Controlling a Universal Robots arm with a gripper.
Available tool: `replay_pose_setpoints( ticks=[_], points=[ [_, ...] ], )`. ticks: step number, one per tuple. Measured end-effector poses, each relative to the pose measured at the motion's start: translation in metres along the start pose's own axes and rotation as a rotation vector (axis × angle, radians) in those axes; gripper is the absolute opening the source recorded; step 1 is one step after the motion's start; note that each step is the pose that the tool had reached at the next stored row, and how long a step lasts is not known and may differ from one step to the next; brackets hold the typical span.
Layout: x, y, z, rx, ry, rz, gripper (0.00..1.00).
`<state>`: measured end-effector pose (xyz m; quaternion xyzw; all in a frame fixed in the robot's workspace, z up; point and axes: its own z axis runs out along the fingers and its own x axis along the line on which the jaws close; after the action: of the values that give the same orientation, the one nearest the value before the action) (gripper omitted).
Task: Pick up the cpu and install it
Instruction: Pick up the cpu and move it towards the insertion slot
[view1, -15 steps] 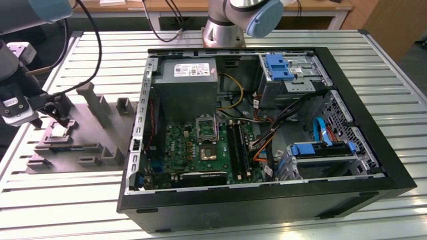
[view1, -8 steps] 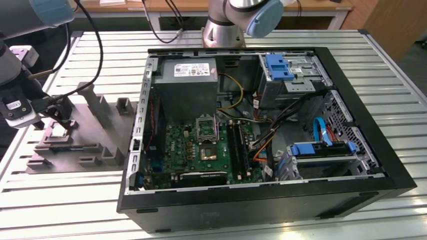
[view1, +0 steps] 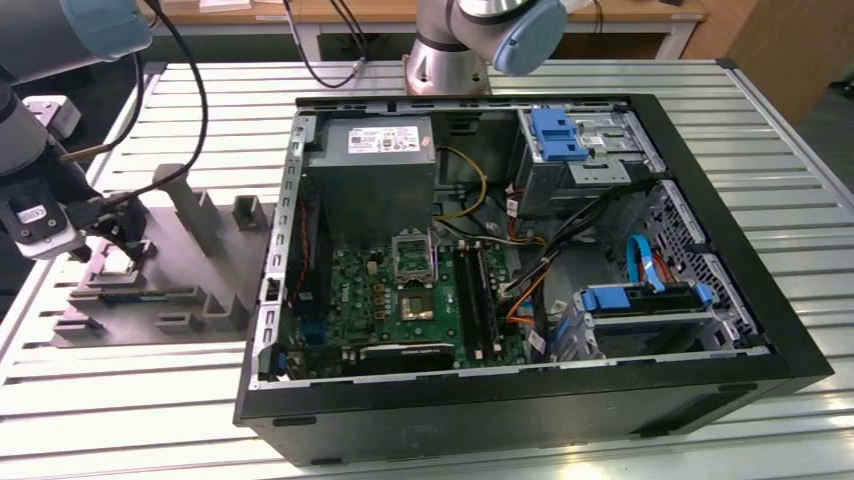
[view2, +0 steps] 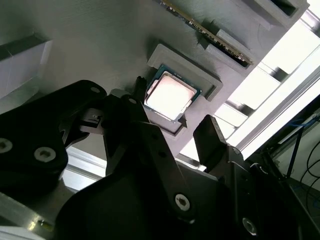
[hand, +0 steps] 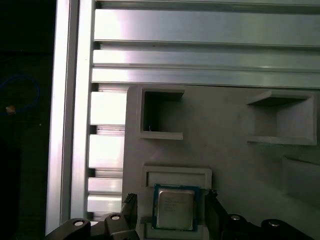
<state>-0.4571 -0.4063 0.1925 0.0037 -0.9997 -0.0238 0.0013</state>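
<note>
The cpu (hand: 174, 207) is a small flat square chip, with a pale silver metal lid framed by a thin dark green rim. It lies flat, lid up, seated in a shallow raised-walled pocket (hand: 175, 176) of the grey moulded tray (hand: 225, 125), its edges parallel to the pocket walls. In the second wrist view its lid catches the light and glares pinkish white.

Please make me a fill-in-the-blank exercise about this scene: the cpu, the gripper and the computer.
1. The tray that holds the cpu is ____ in colour.
2. The jaws of the gripper stand ____, one on each side of the cpu.
3. The ____ motherboard sits inside the black computer case.
4. The tray lies toward the exterior view's ____, beside the computer case.

Missing words: grey; open; green; left.
</note>
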Motion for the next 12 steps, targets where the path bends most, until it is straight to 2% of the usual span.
replay_pose_setpoints(
  ticks=[12],
  points=[
    [0.0010, -0.0002, 0.0046, -0.0002, -0.0004, 0.004, 0.65]
  ],
)
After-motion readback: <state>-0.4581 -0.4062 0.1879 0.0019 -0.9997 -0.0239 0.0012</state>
